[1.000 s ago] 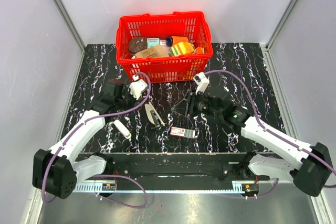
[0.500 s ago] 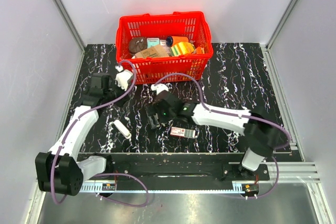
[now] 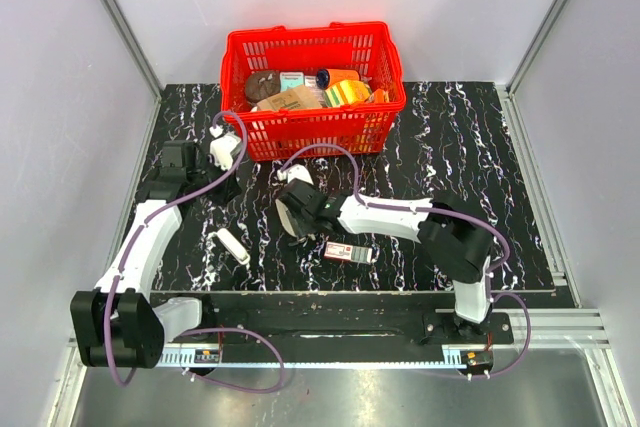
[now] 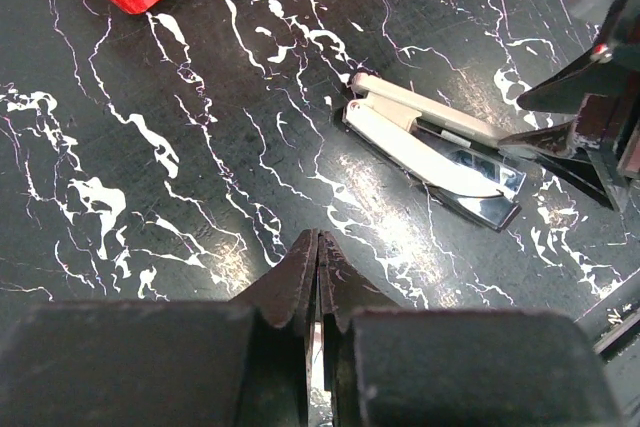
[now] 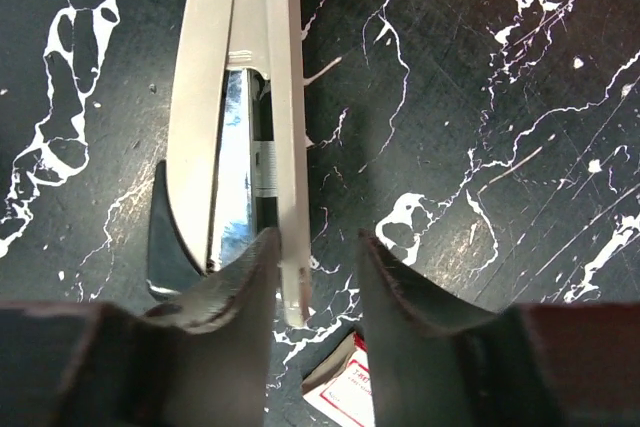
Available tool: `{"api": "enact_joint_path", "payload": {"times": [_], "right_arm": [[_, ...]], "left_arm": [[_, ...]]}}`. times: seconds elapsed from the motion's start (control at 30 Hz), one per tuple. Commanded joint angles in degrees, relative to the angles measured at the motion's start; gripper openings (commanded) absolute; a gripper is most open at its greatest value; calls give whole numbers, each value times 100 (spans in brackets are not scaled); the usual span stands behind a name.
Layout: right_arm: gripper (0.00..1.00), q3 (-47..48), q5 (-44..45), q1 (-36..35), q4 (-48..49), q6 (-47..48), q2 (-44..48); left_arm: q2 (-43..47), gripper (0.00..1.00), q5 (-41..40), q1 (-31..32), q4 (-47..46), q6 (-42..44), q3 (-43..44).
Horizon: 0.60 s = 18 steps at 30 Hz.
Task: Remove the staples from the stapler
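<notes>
Right wrist view: we saw the right gripper [image 5: 318, 247] parted, holding nothing, with the tip of the stapler [image 5: 205, 97] between its fingers; the stapler lay partly open on the table [image 5: 480, 97]. Only the left wrist view showed the left gripper [image 4: 317, 247] pinched together, empty, well apart from it.

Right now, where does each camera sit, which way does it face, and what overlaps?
Top external: above and behind the bases, looking down the table to the red basket; both arms show.
Left wrist: on the left arm, looking down and across at the open stapler; the shut left gripper at the bottom edge.
Right wrist: directly over the stapler, looking straight down; the open right gripper astride its end.
Shared: both wrist views hold the stapler; the left wrist view also catches the right gripper.
</notes>
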<state>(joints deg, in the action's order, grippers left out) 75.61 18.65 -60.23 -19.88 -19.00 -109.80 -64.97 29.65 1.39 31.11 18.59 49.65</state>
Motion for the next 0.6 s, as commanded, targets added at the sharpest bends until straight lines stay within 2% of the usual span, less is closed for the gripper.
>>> {"api": "enact_joint_path", "payload": {"times": [0.0, 0.33, 0.47, 0.57], "right_arm": [[37, 305, 358, 2, 2, 169, -164], [30, 472, 130, 2, -25, 169, -463], [9, 454, 86, 2, -25, 64, -359], [2, 340, -72, 2, 159, -77, 62]], "left_arm": [[151, 6, 296, -25, -88, -22, 54], [178, 6, 322, -25, -88, -4, 27], [151, 6, 348, -25, -105, -13, 1], [178, 6, 322, -25, -149, -4, -69]]}}
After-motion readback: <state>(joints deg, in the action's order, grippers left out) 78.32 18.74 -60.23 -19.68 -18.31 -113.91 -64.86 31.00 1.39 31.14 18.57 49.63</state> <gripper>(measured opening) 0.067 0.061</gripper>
